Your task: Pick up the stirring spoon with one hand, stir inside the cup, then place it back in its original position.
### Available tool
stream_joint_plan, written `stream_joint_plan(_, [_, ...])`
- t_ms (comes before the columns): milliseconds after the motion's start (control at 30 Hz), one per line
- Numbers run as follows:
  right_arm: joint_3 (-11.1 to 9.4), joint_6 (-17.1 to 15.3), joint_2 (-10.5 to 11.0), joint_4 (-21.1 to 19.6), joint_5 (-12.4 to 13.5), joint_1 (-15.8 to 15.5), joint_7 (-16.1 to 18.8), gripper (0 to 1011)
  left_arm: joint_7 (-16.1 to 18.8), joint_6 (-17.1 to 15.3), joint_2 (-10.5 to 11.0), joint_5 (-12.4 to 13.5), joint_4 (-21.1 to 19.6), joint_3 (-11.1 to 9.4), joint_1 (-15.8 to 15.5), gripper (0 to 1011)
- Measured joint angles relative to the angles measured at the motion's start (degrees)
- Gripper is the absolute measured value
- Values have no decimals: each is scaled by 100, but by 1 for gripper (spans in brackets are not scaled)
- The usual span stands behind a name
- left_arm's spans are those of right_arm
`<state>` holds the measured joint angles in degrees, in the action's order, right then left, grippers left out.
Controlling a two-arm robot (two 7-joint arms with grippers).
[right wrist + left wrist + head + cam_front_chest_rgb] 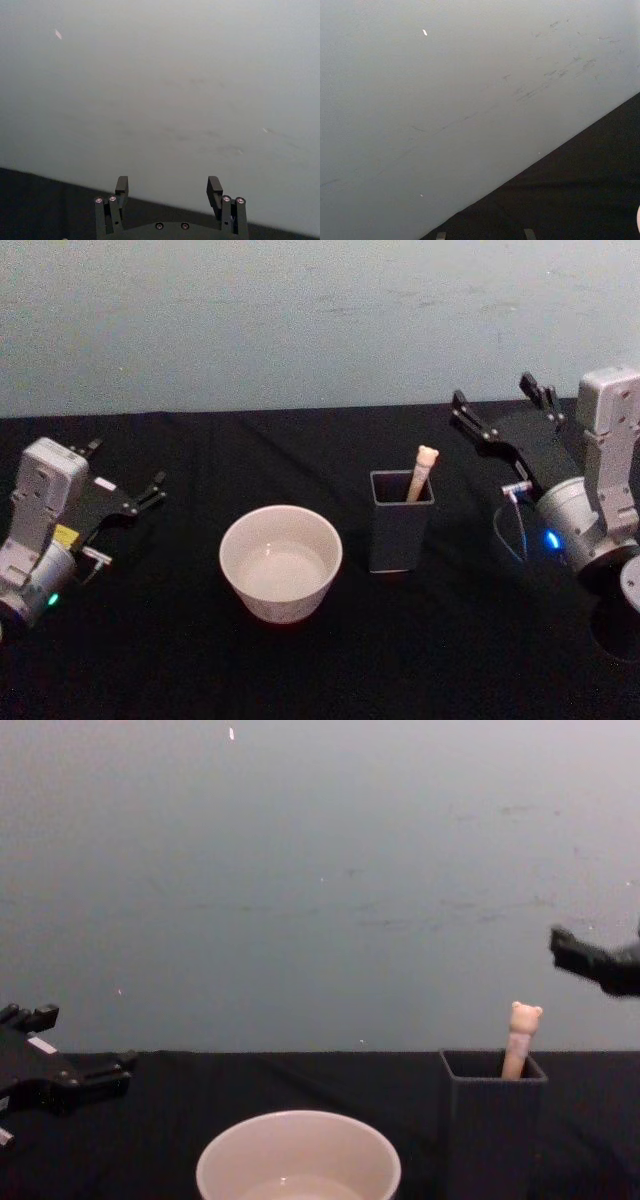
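The stirring spoon [422,472] stands in a dark grey square holder box [390,540] right of centre; its beige bear-head handle [522,1025] sticks out above the rim and its bowl is hidden inside. The cream-white cup [245,535] sits left of the holder, seen low in the chest view as the cup [298,1118]. My right gripper [495,392] hovers open, raised behind and to the right of the holder, nothing between its fingers [121,185]. At the far left, well away from the cup, my left gripper [125,468] is open and holds nothing.
A black cloth covers the table [180,660], which ends at a plain grey wall [300,320] behind. The holder box [490,1130] stands close beside the cup, with a narrow gap between them.
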<state>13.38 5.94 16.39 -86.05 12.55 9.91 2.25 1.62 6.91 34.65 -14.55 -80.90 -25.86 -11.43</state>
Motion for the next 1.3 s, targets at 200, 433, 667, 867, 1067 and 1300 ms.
stream_joint_plan(200, [-63, -179, -86, 361, -220, -69, -186, 1000, 0, 0, 0, 0, 0, 0, 0, 1001])
stream_joint_plan(433, [-126, -359, -181, 717, -273, -111, -170, 1000, 0, 0, 0, 0, 0, 0, 0, 1001])
stream_joint_plan(667, [-188, -461, -278, 919, -313, -81, -115, 1000, 0, 0, 0, 0, 0, 0, 0, 1001])
stream_joint_plan(867, [-182, -458, -270, 905, -313, -81, -117, 1000, 0, 0, 0, 0, 0, 0, 0, 1001])
stream_joint_plan(1067, [-174, -450, -261, 889, -313, -82, -121, 1000, 0, 0, 0, 0, 0, 0, 0, 1001])
stream_joint_plan(1300, [-171, -441, -258, 878, -312, -85, -123, 1000, 0, 0, 0, 0, 0, 0, 0, 1001])
